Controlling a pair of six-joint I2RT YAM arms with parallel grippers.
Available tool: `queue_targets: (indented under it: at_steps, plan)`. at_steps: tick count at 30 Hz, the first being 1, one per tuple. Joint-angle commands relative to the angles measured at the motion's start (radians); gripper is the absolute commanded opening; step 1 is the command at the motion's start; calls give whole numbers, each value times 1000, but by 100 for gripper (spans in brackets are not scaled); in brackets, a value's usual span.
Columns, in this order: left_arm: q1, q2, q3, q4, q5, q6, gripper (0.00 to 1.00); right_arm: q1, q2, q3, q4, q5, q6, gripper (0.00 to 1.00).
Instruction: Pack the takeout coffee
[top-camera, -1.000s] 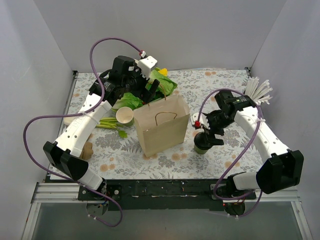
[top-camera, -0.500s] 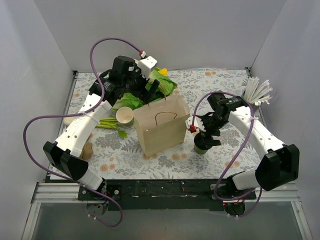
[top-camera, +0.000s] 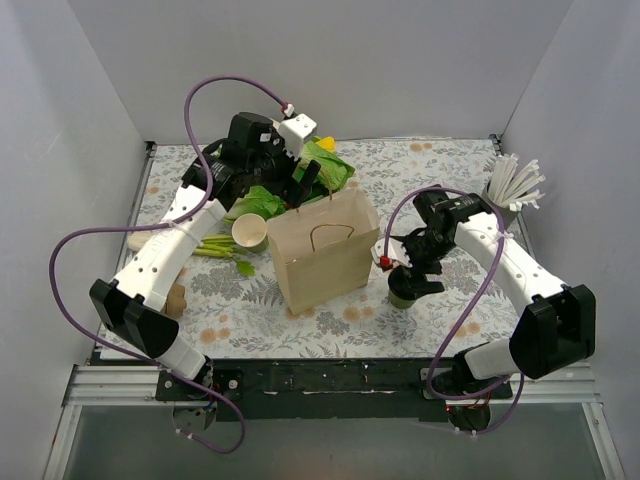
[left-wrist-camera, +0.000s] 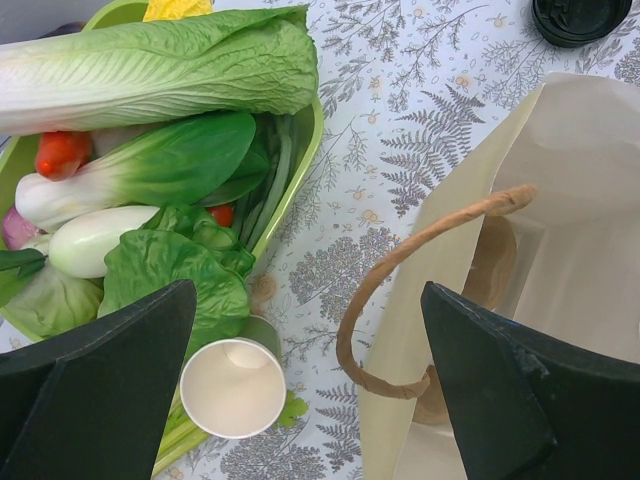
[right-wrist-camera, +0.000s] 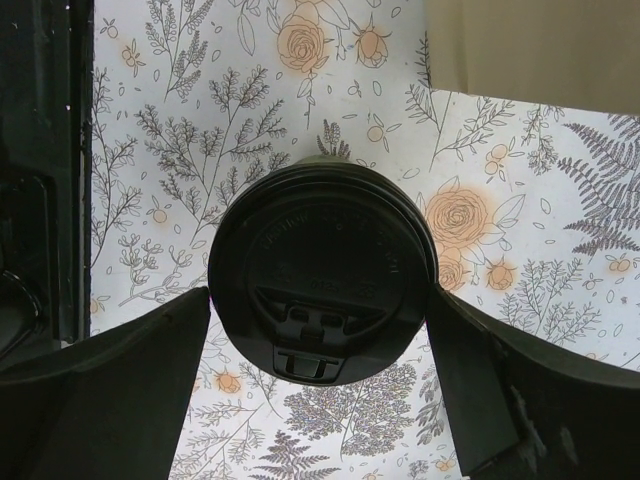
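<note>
The takeout coffee (top-camera: 403, 291), a green cup with a black lid (right-wrist-camera: 320, 270), stands on the floral table just right of the open brown paper bag (top-camera: 325, 255). My right gripper (top-camera: 409, 276) hangs over it, open. In the right wrist view its two fingers flank the lid left and right at the rim, and the cup still rests on the table. My left gripper (top-camera: 305, 182) is open above the bag's back rim and rope handle (left-wrist-camera: 400, 270), holding nothing. Its view also catches another black lid (left-wrist-camera: 580, 15) at the top right.
An unlidded green cup (top-camera: 249, 232) lies left of the bag beside green stalks. A green tray (left-wrist-camera: 310, 140) of vegetables sits behind the bag. A grey cup of white straws (top-camera: 512, 185) stands at the far right. A brown lump (top-camera: 175, 298) lies by the left arm.
My right arm has come down a little and settled its open fingers around the lidded cup. The left arm has hardly moved.
</note>
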Motion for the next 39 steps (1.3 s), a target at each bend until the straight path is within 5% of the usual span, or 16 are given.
queue_targets:
  at_steps: [1, 17, 33, 39]
  plan:
    - [7, 3, 9, -12, 16, 2, 98, 11, -38, -18, 14, 11, -35, 94]
    - [7, 2, -3, -16, 27, 1, 98, 25, -33, -16, 12, 22, -7, 69]
    - [10, -38, -24, -54, 13, 1, 98, 28, -16, -87, 24, 44, 73, 73]
    - [28, -101, 5, -99, 20, -24, 98, 21, -1, 8, -44, 36, 172, 54]
